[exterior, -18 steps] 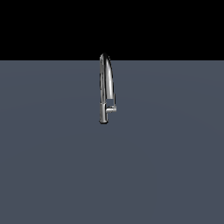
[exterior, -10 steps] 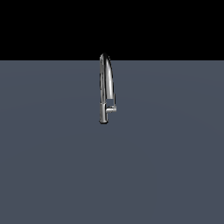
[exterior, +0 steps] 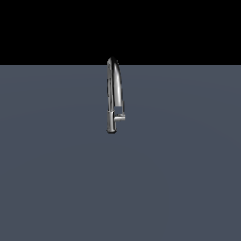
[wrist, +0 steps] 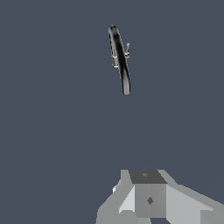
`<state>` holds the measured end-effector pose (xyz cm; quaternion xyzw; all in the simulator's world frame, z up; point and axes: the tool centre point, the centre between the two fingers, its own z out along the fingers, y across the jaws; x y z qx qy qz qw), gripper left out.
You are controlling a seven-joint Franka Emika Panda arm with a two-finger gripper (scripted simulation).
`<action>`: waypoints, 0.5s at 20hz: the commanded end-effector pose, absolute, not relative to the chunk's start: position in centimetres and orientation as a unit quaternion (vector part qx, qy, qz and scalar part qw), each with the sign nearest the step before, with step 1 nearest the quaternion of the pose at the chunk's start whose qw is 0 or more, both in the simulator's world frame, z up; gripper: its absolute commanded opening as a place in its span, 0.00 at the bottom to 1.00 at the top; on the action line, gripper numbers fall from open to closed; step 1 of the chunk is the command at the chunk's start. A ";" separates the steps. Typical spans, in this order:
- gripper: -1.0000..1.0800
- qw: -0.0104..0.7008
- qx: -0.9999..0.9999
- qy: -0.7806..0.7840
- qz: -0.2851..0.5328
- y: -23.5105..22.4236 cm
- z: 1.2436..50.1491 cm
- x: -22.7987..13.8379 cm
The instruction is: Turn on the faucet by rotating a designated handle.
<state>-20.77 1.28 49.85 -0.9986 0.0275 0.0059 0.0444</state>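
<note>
The chrome faucet point(exterior: 114, 89) stands upright on the grey surface, its arched spout rising from a straight stem. The handle point(exterior: 120, 116) is a short stub sticking out of the stem low down, toward the exterior view's right. In the wrist view the faucet point(wrist: 119, 57) shows from above as a dark narrow arc, with the handle point(wrist: 127, 49) as a small stub at its side. My gripper point(wrist: 148, 192) shows only in the wrist view, well apart from the faucet and holding nothing. Only part of it shows, so I cannot tell how its jaws stand.
A flat grey surface point(exterior: 179, 188) spreads around the faucet on all sides. A black background lies beyond its far edge point(exterior: 188, 64). The arm is out of the exterior view.
</note>
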 end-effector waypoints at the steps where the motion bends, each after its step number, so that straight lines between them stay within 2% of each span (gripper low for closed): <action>1: 0.00 0.055 -0.998 0.039 0.020 1.3 49.6 -19.6; 10: 0.00 0.102 -0.988 0.088 0.081 1.4 48.2 -14.5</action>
